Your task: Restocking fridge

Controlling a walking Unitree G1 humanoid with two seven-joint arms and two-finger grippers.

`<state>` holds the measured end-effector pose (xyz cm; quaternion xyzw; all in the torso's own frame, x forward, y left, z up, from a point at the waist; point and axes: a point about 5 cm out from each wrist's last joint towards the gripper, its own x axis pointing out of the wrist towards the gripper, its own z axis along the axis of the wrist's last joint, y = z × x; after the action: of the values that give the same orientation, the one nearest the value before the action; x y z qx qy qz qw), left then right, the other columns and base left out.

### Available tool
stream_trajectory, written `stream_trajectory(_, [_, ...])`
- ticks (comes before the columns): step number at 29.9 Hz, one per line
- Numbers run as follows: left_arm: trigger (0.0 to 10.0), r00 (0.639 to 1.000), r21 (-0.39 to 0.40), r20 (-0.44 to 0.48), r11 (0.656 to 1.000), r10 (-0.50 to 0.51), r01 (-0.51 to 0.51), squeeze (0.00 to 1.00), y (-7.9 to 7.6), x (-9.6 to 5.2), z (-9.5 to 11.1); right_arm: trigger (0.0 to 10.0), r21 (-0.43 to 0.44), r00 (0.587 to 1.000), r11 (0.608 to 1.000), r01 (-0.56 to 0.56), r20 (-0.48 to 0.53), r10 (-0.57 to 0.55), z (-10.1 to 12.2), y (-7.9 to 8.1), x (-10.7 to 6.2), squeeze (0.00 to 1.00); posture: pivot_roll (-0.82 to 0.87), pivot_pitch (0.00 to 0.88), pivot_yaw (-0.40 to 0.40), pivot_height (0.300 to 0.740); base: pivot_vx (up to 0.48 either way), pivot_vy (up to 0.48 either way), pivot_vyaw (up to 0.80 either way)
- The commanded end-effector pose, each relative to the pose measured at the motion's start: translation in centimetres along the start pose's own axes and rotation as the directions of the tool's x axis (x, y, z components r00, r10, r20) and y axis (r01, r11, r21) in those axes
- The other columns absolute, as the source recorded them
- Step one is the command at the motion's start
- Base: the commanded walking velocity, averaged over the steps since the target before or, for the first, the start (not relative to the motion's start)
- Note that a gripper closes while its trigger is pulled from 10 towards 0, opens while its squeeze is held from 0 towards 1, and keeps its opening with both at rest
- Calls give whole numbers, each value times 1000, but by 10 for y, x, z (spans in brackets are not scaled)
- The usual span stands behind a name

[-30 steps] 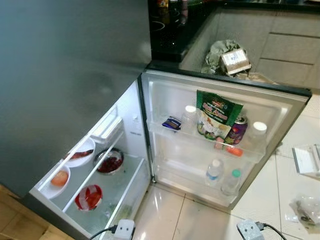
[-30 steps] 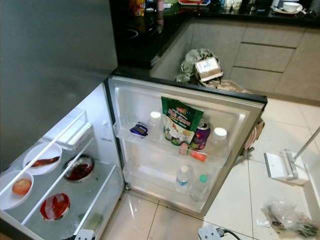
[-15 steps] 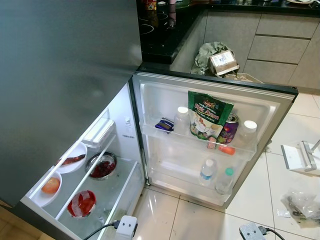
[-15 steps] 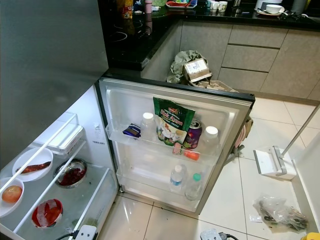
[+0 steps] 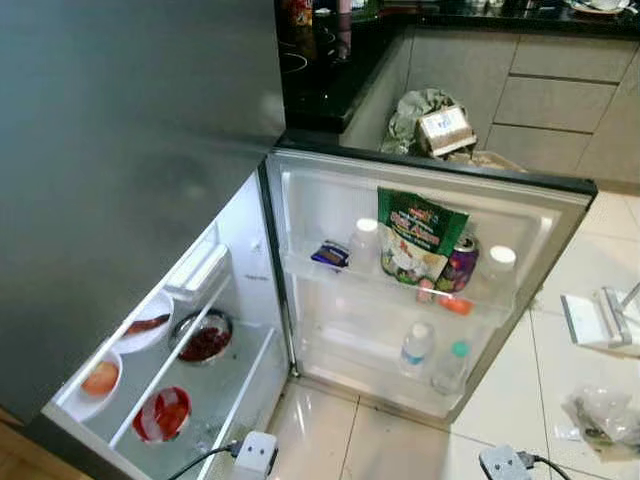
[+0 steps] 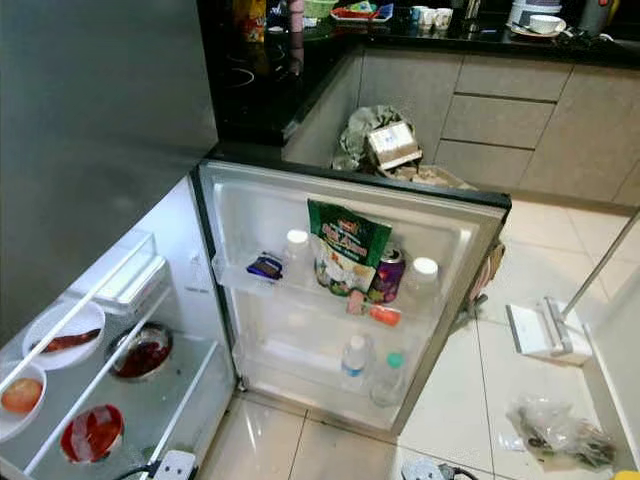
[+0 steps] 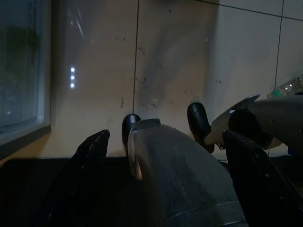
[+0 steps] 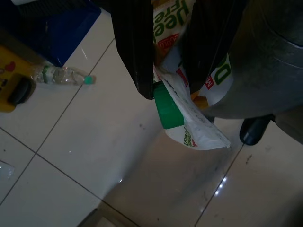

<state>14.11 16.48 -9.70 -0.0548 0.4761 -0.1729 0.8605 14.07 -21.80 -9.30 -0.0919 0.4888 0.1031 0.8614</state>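
floor: glossy cream tiles (image 6: pixel 470 410) | counter: black worktop (image 6: pixel 290 75) | cabinets: grey drawer fronts (image 6: pixel 520 110) | floor clutter: white dustpan (image 6: pixel 545 330)

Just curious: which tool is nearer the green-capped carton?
Right. The right tool grips the carton; the left tool hangs open above floor tiles, apart from it.

A white dustpan (image 6: pixel 545 333) was seen lying on the pale tiled floor (image 6: pixel 470 400), with a crumpled clear bag (image 6: pixel 556 432) near it. Parts of the robot's own arms were seen by the lower edge of the picture. Grey cabinets (image 6: pixel 505 110) were topped by a black counter (image 6: pixel 470 35), and a cardboard box (image 6: pixel 393 144) was lodged on a rumpled cloth (image 6: pixel 362 125).
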Motion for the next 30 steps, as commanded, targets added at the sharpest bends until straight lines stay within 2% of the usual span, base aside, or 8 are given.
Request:
stream_trajectory(1, [10000,1000,17,-5,1000,-13,13,0,-2,1,0,10000,13,1000,1000,-3,11,3,1,0,0,0,-32,0,-32,740,270,0,0])
stream_trajectory(16, [10000,1000,26,-2,999,-24,24,0,-4,2,1,10000,11,1000,1000,-8,15,8,2,1,0,0,-33,0,-32,740,273,0,0])
stream_trajectory(19, [10000,999,7,6,999,-42,42,0,-6,3,2,10000,10,1000,1000,-9,11,9,1,1,0,0,-29,0,-34,740,0,0,0])
stream_trajectory(22, [10000,998,21,-3,998,-57,57,0,-7,3,2,10000,9,1000,1000,-10,10,10,0,1,0,0,-29,0,-34,740,0,0,0])
stream_trajectory(25, [10000,997,50,-22,996,-68,69,0,-8,2,0,10000,7,1000,1000,-13,10,13,0,2,0,0,-29,0,-33,740,0,-454,0])
stream_trajectory(30, [10000,998,47,-23,997,-65,66,0,-7,2,-1,10000,5,1000,1000,-16,15,16,1,1,0,0,-31,0,-30,740,0,-477,0])
